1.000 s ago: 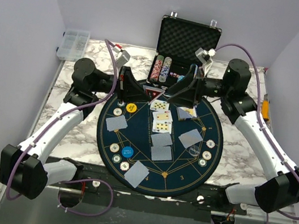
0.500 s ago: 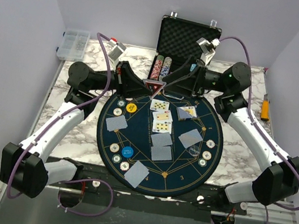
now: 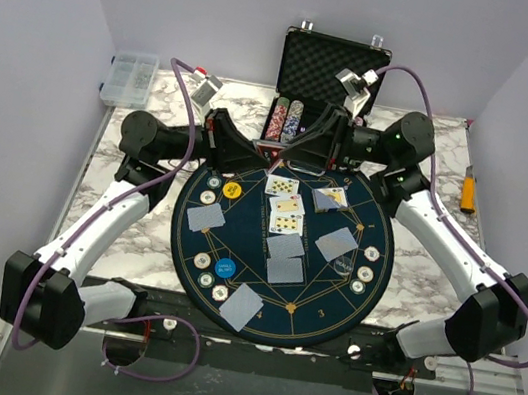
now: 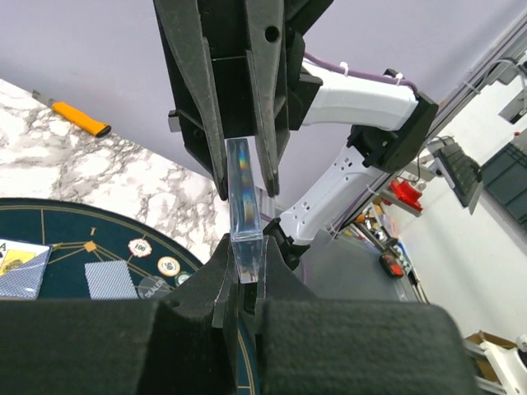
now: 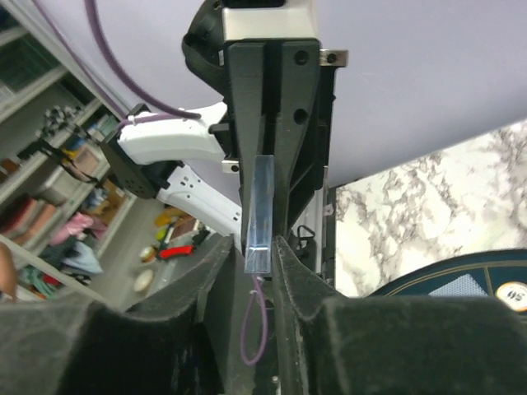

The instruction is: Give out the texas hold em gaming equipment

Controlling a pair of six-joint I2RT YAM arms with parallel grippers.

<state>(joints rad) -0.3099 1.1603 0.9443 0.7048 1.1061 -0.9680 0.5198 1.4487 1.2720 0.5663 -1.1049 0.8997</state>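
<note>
Left pincer [image 4: 244, 284] pinching near end of a clear thin triangular plastic slab [image 4: 245, 206]. Right pincer [image 5: 255, 255] meets it tip to tip, fingers still open around the slab's other end. Slab held in the air, above far edge of the mat.

White-grey marbled surface [image 3: 413, 273] carries everything.

Big round dark-blue mat [image 3: 238, 234], gold lines, centre of surface.

Black hard case [image 3: 332, 62] behind mat, foam lid up, chip stacks [image 3: 285, 120] inside.

Clear plastic compartment box [image 3: 130, 77], far left corner.

Grey-backed playing cards [image 3: 205, 216] lie singly on the mat: left, near edge, right, two at centre. White face-up cards [image 3: 286, 224] overlap in a short column at far centre.

Discs on mat: yellow disc [image 3: 232, 190] far left, blue disc [image 3: 224, 268] near left, clear disc [image 3: 342, 266] right, cream dark-rimmed discs [image 3: 365, 272] along both side edges.
</note>
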